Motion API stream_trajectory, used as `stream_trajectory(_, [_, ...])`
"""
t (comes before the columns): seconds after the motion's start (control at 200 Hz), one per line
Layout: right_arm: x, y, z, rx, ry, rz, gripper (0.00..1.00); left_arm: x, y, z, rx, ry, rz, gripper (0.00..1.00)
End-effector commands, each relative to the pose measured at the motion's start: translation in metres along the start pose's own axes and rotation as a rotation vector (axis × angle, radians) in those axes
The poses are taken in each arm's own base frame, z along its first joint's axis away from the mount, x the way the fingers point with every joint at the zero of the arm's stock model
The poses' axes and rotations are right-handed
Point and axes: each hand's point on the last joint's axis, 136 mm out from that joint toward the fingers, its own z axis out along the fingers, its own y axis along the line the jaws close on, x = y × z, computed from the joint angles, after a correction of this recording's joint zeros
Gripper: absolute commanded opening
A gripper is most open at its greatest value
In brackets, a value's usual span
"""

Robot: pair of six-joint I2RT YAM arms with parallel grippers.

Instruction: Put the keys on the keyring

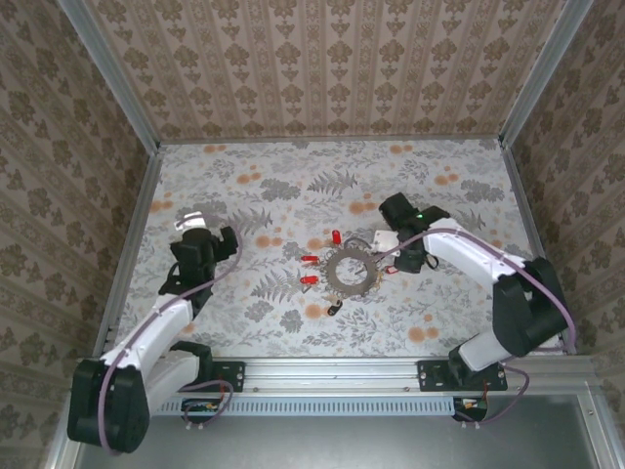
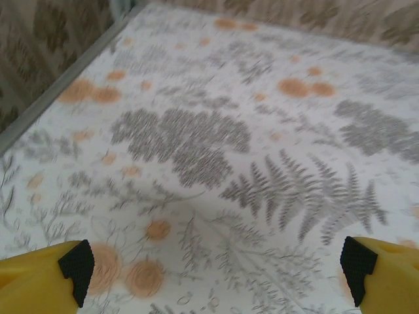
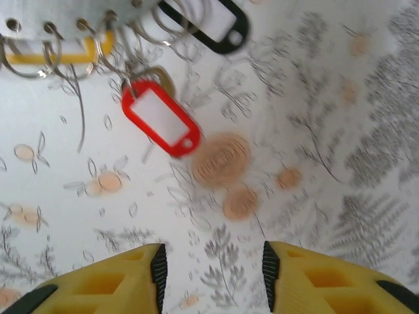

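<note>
We take the keyring (image 1: pixel 333 270) as our landmark: it lies flat on the flowered table (image 1: pixel 439 186), roughly midway between the two arms. The keys (image 1: pixel 311 259) fan out from its left edge, three red tags on the far-left and left sides and a dark one (image 1: pixel 335 308) at its near-left. In the right wrist view, the keyring's edge (image 3: pixel 65 10) shows a row of holes with small split rings through them. A yellow tag (image 3: pixel 65 52), a red tag (image 3: pixel 160 118) and a black tag (image 3: pixel 209 23) hang from these. We judge the threading largely done, though we cannot tell whether every key is truly hooked on or merely lying against the ring. The right gripper (image 1: pixel 389 246) hovers just right of the keyring, its yellow jaws apart with nothing between them (image 3: pixel 213 268). The left gripper (image 1: pixel 193 223) sits well to the left of the keyring, spread wide over bare table (image 2: pixel 216 275) and holding nothing. What remains, as we see it, is checking for loose keys.
</note>
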Motion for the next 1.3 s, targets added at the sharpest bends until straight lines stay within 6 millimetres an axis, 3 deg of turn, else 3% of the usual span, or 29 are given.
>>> stream_trajectory(0.0, [-0.006, -0.031, -0.056, 0.121, -0.186, 0.133, 0.59, -0.036, -0.015, -0.017, 0.026, -0.123, 0.222, 1.0])
stream_trajectory(0.04, [-0.013, -0.045, -0.08, 0.185, -0.298, 0.203, 0.7, -0.042, -0.017, -0.021, 0.032, -0.125, 0.273, 1.0])
stream_trajectory(0.055, [-0.016, -0.05, -0.091, 0.209, -0.345, 0.233, 0.91, -0.044, -0.019, -0.023, 0.045, -0.129, 0.308, 1.0])
stream_trajectory(0.07, [-0.018, -0.054, -0.101, 0.231, -0.393, 0.261, 0.98, -0.047, -0.025, -0.025, 0.074, -0.132, 0.341, 1.0])
stream_trajectory(0.155, [-0.024, -0.077, -0.159, 0.361, -0.67, 0.429, 1.0, -0.058, -0.053, -0.041, 0.215, -0.17, 0.521, 1.0])
stream_trajectory(0.24, [-0.014, -0.088, -0.205, 0.492, -0.908, 0.604, 1.0, -0.072, -0.059, -0.05, 0.244, -0.21, 0.554, 1.0])
stream_trajectory(0.32, [0.004, -0.09, -0.212, 0.582, -1.052, 0.784, 1.0, -0.073, -0.063, -0.051, 0.269, -0.224, 0.552, 1.0])
stream_trajectory(0.415, [0.024, -0.089, -0.177, 0.683, -1.062, 0.935, 0.99, -0.062, -0.063, -0.045, 0.294, -0.225, 0.546, 1.0])
stream_trajectory(0.565, [0.03, -0.073, -0.085, 0.64, -0.966, 0.969, 1.0, -0.023, -0.029, -0.009, 0.221, -0.163, 0.419, 1.0])
stream_trajectory(0.67, [0.042, -0.072, -0.043, 0.569, -0.991, 1.097, 1.0, -0.002, -0.004, 0.008, 0.165, -0.128, 0.343, 1.0])
stream_trajectory(0.755, [0.039, -0.074, -0.025, 0.547, -0.98, 1.089, 1.0, 0.007, 0.004, 0.022, 0.175, -0.111, 0.282, 1.0])
stream_trajectory(0.885, [0.026, -0.086, -0.014, 0.524, -1.013, 1.034, 1.0, 0.015, -0.006, 0.039, 0.239, -0.073, 0.303, 1.0])
stream_trajectory(0.99, [0.019, -0.097, -0.006, 0.463, -1.048, 1.064, 1.0, 0.007, -0.001, 0.045, 0.226, -0.132, 0.27, 1.0])
stream_trajectory(1.07, [0.015, -0.094, 0.019, 0.445, -1.022, 1.069, 1.0, 0.001, 0.0, 0.052, 0.241, -0.174, 0.243, 1.0])
stream_trajectory(1.22, [0.021, -0.113, 0.038, 0.444, -0.915, 1.159, 1.0, 0.019, -0.001, 0.077, 0.246, -0.151, 0.257, 1.0])
stream_trajectory(1.27, [0.034, -0.121, 0.04, 0.488, -0.875, 1.236, 1.0, 0.013, 0.0, 0.084, 0.229, -0.173, 0.261, 1.0])
stream_trajectory(1.295, [0.04, -0.125, 0.043, 0.491, -0.832, 1.276, 1.0, 0.021, 0.004, 0.087, 0.216, -0.1, 0.246, 1.0])
